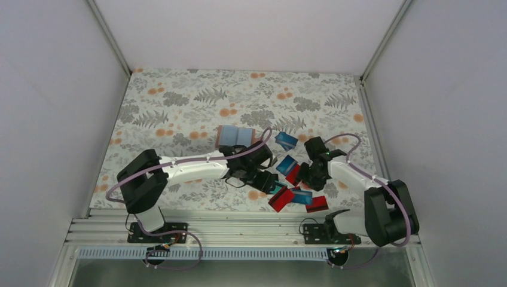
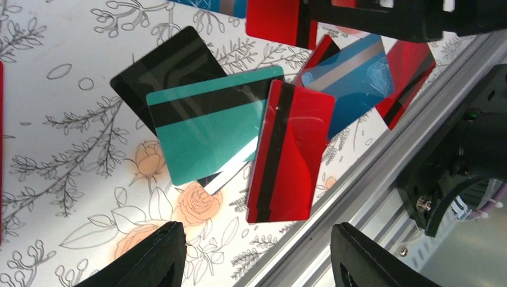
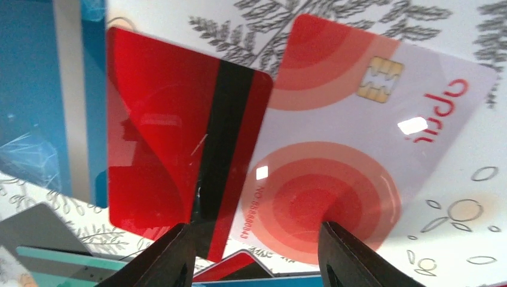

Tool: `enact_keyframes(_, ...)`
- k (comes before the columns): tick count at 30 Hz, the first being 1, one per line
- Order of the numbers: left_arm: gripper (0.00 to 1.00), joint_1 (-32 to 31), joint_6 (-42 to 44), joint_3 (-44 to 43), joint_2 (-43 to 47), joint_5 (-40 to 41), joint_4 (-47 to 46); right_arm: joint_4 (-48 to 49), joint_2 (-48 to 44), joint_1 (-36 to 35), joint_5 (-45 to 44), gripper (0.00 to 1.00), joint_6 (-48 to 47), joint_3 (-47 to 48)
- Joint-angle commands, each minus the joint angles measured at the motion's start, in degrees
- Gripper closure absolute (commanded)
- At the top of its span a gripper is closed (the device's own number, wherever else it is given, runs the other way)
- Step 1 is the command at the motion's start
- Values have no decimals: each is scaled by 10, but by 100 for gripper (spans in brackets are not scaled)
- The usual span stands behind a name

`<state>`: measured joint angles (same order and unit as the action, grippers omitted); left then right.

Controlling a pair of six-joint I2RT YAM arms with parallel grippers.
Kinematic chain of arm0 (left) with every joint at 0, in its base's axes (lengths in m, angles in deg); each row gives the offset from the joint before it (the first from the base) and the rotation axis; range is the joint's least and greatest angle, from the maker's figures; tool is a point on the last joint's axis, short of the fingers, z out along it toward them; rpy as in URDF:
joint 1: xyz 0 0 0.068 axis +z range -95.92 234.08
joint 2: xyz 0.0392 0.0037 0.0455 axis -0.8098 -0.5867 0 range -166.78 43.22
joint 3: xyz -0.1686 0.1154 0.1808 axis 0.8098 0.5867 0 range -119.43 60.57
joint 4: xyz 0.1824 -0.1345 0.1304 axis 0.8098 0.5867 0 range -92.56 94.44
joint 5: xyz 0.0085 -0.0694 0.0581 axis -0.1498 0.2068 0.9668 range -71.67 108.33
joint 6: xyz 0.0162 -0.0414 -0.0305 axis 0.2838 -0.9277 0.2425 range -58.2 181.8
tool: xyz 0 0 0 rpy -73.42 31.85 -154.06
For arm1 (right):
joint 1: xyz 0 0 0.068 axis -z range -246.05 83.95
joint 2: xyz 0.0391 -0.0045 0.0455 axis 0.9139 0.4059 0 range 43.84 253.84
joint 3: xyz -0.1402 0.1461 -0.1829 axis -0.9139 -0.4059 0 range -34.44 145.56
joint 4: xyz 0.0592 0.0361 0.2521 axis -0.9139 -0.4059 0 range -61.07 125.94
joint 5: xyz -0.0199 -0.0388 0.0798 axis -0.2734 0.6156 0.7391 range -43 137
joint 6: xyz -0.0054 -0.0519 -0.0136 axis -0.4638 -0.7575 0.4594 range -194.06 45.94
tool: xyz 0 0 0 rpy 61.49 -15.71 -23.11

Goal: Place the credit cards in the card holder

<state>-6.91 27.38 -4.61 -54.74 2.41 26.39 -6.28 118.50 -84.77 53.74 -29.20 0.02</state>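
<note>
Table's covered with a cloth (image 1: 179, 101) in a leafy print: grey ferns and small orange flowers on white. A ribbed metal rail (image 1: 239, 230) runs along the near edge, with a slotted strip (image 1: 239, 253) just below it. Plain white walls (image 1: 54, 89) on three sides, and metal struts (image 1: 107, 36) in the back corners.

1. Black card (image 2: 156, 66): half under the teal card (image 2: 203, 134). Beneath the teal one, only a white sliver (image 2: 230, 173) of another card shows.
2. Chip card (image 3: 359, 149): left end under the red card (image 3: 155, 137).
3. Blue card (image 3: 30, 89): cut by the left edge.
4. Grey card (image 3: 36, 230): blurred.
5. Left fingers (image 2: 149, 260) and right fingers (image 3: 170, 260): cropped at the bottom.
6. Top view: the pile (image 1: 299, 196) is too small to count.
</note>
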Motion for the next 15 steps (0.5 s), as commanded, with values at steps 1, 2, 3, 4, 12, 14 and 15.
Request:
enact_keyframes(1, 39, -17, -7, 8, 25, 7, -8, 26, 17, -8, 47, 48, -8, -63)
enact_keyframes(2, 39, -21, -3, 6, 27, 5, -7, 20, 8, -11, 59, 48, -3, -74)
enact_keyframes(3, 39, -25, 1, 2, 27, -1, -8, 14, -3, -13, 77, 49, 0, -85)
enact_keyframes(4, 39, -31, 6, -2, 27, -8, -8, 9, -14, -17, 91, 49, 5, -94)
enact_keyframes(12, 39, -76, 32, -29, 1, -51, -24, -28, -61, -62, 150, 50, 47, -112)
enact_keyframes(14, 40, -81, 31, -30, -5, -53, -27, -24, -61, -74, 168, 49, 60, -114)
enact_keyframes(15, 39, -83, 29, -28, -6, -52, -30, -23, -63, -79, 178, 49, 70, -114)
